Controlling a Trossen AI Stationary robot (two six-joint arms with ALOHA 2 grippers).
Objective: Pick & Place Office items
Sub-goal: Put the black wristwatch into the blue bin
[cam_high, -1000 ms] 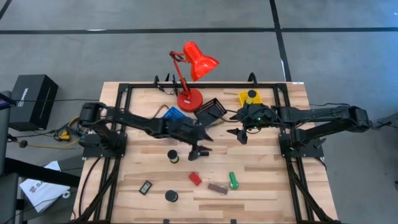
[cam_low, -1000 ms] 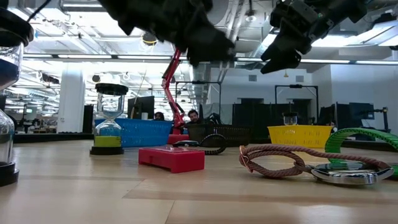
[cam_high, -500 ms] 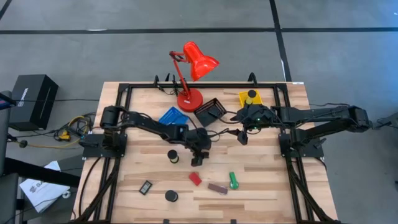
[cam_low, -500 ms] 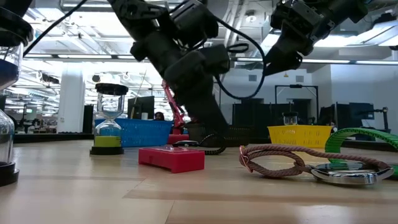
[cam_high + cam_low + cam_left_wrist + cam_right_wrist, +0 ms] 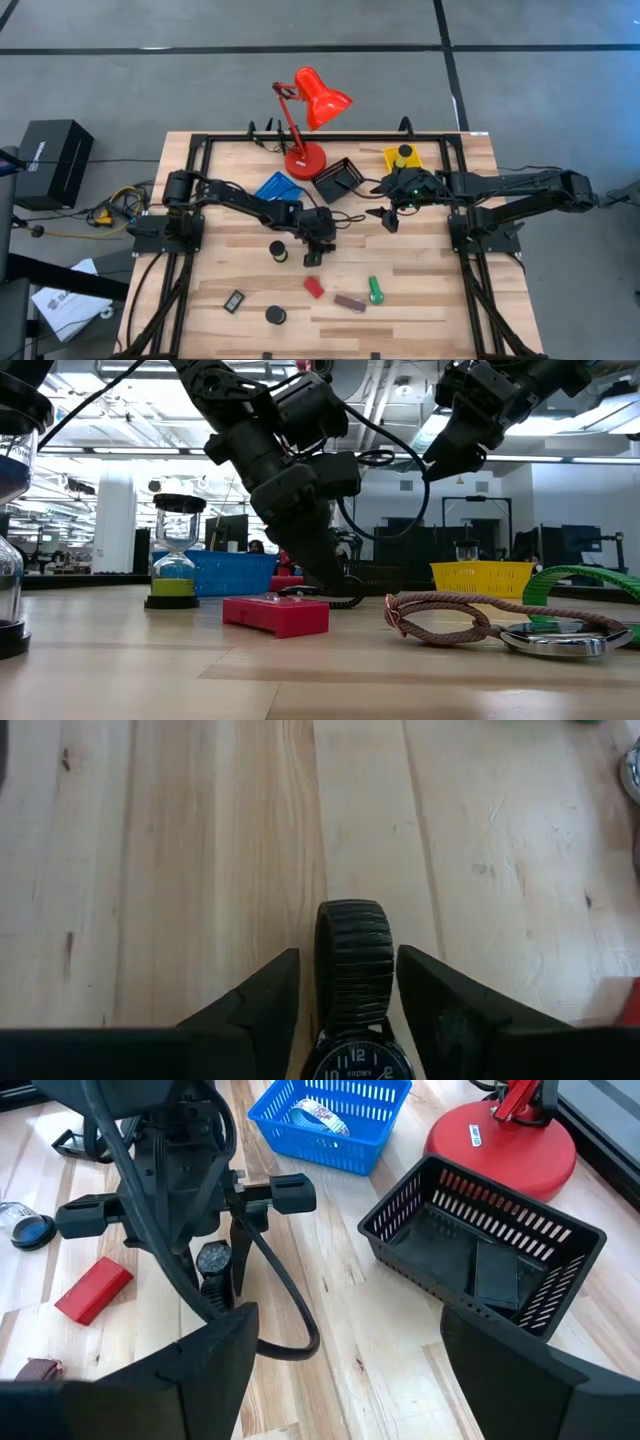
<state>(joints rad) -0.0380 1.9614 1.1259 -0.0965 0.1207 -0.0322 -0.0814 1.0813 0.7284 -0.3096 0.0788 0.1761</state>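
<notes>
My left gripper [image 5: 315,258] is down at the table's middle, open. In the left wrist view its fingers [image 5: 270,995] stand on either side of a black wristwatch [image 5: 352,960]. The watch rests on the wood with its closed band standing up as a loop between the fingers, and I see no touch. The right wrist view shows the same watch [image 5: 213,1260] under that gripper. My right gripper [image 5: 385,214] hovers open above the table, right of the black tray. A red block [image 5: 314,287], green wristwatch [image 5: 375,290], brown bar [image 5: 350,302], black round piece [image 5: 275,315] and small black rectangle [image 5: 234,300] lie nearer the near edge.
The blue tray [image 5: 277,187], black tray [image 5: 338,178] and yellow tray [image 5: 403,157] sit along the far side by the red lamp [image 5: 305,160]. A small hourglass [image 5: 278,251] stands just left of my left gripper. The low view shows a silvery watch case on a brown strap [image 5: 450,618].
My left gripper has come almost straight down to the table. It now stands with its fingers on either side of the watch. The right arm has kept still.
</notes>
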